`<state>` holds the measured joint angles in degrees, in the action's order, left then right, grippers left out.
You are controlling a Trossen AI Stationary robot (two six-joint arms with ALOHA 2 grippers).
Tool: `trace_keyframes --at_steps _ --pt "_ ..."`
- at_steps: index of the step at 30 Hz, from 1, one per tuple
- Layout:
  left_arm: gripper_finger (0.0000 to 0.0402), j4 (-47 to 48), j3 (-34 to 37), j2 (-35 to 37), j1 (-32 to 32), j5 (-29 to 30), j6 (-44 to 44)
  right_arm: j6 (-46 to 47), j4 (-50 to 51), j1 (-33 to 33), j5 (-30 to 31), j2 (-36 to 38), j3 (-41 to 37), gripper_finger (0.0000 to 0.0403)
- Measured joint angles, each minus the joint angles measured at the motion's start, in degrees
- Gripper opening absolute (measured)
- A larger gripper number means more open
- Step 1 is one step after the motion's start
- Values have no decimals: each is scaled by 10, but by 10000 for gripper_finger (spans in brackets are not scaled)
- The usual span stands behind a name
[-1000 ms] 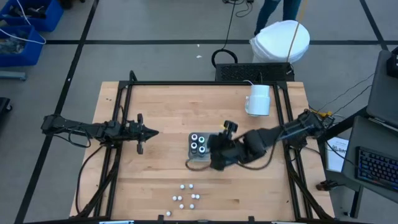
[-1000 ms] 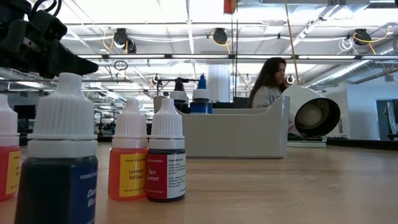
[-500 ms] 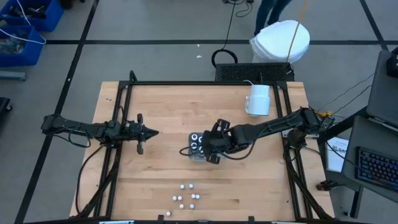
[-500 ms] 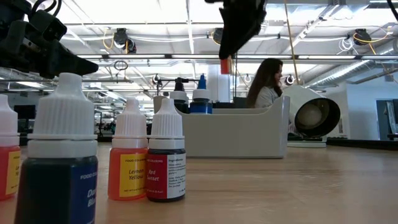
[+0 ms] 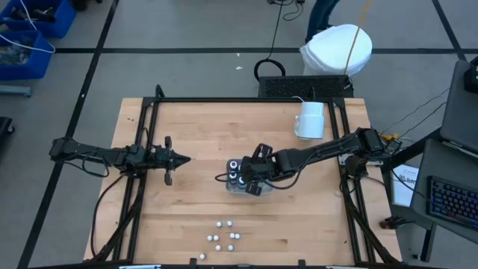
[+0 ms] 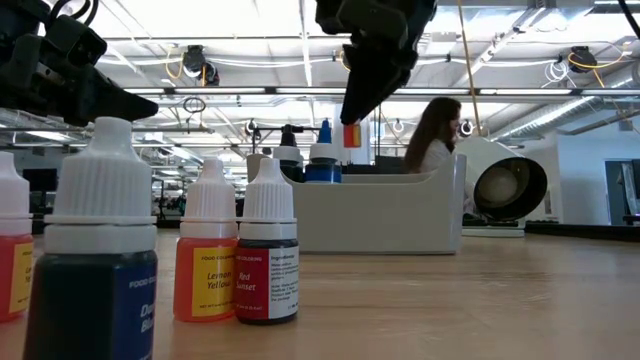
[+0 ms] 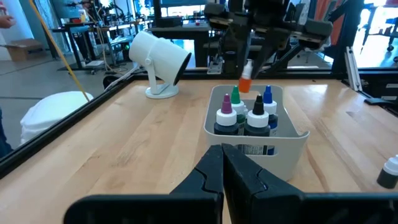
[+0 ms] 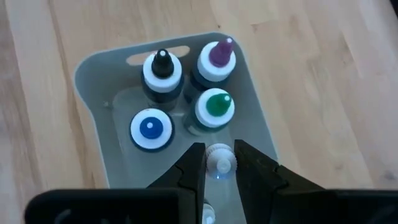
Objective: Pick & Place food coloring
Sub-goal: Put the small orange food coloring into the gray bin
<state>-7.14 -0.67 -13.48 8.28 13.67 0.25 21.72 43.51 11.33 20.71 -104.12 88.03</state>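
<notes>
The right gripper (image 8: 219, 163) is closed on a small white-capped bottle (image 8: 219, 160), its two fingers (image 8: 193, 165) pinching the cap from either side. It hangs above the open part of the grey tray (image 8: 90, 68); in the left wrist view the bottle (image 7: 245, 83) shows an orange body and is in the air above the tray (image 7: 283, 142), clear of its rim. The low view shows the same gripper (image 6: 352, 110) coming down from above with the orange bottle (image 6: 351, 134) at its tip.

Four pots stand in a two-by-two block at one end of the tray: one with a black tip (image 8: 161, 70), one purple (image 8: 219, 57), one green (image 8: 215, 107) and one blue (image 8: 151, 128). The rest of the tray holds something pale below the gripper that is too hidden to tell.

Near the table's front edge a loose cluster of white-capped bottles (image 5: 225, 237) stands on the wood, well apart from the tray (image 5: 237, 187). The low view shows them close: a blue one (image 6: 95, 280), a yellow one (image 6: 207, 260) and a red one (image 6: 268, 262), upright.

A white lamp stands near the table's far right corner.

The left gripper (image 5: 183, 158) waits over the table's left half, fingers pressed together and empty.
</notes>
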Motion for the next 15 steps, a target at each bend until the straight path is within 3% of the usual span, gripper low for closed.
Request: trace_keyframes --at_steps 15 --pt "6 0 0 0 0 0 0 42 0 0 0 0 -36 59"
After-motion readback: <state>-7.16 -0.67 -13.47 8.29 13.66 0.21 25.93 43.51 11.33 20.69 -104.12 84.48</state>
